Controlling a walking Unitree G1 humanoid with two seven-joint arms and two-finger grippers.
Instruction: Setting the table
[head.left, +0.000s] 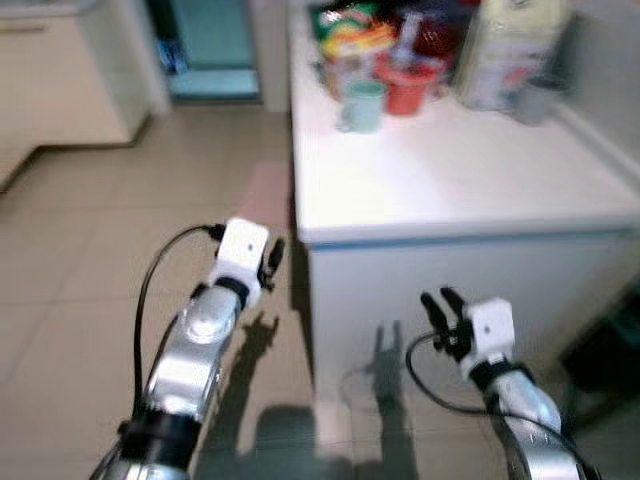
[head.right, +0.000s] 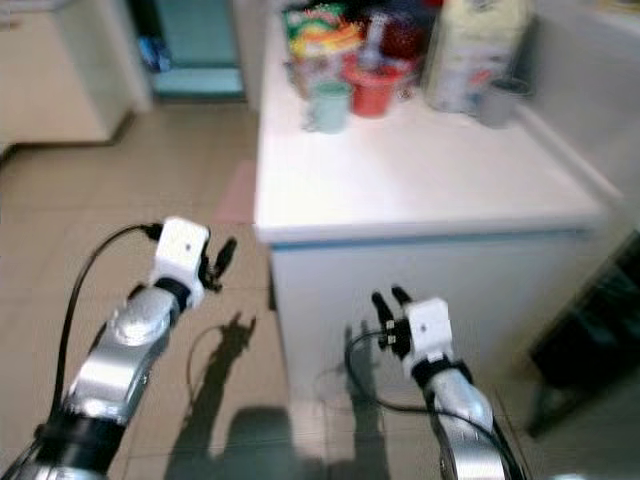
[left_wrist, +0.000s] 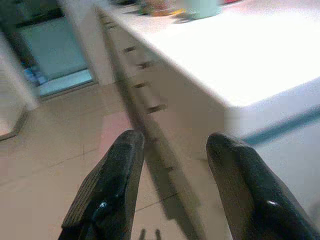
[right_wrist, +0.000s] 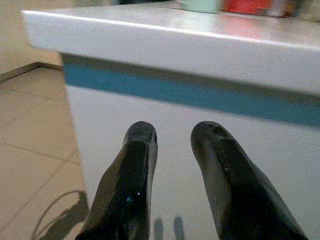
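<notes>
Left gripper (left_wrist: 172, 150) had fingers (left_wrist: 112, 182) parted, empty, over tiled floor (left_wrist: 60, 165) beside white counter (left_wrist: 240, 65). Drawer handles (left_wrist: 145, 65) ran along counter side. Pale green cup (left_wrist: 200, 7) stood at far end.

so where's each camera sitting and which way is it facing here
Left eye view: on the head, looking forward and down at the white counter with a green mug and red cup at its far end; both silver arms show, left hand and right hand.
Right eye view: the same scene from slightly to the right.
Left wrist view: along the left hand's open fingers towards the counter's drawer side and the tiled floor.
Right wrist view: along the right hand's open fingers at the counter's end panel with its blue stripe.
All four views share the counter.
</notes>
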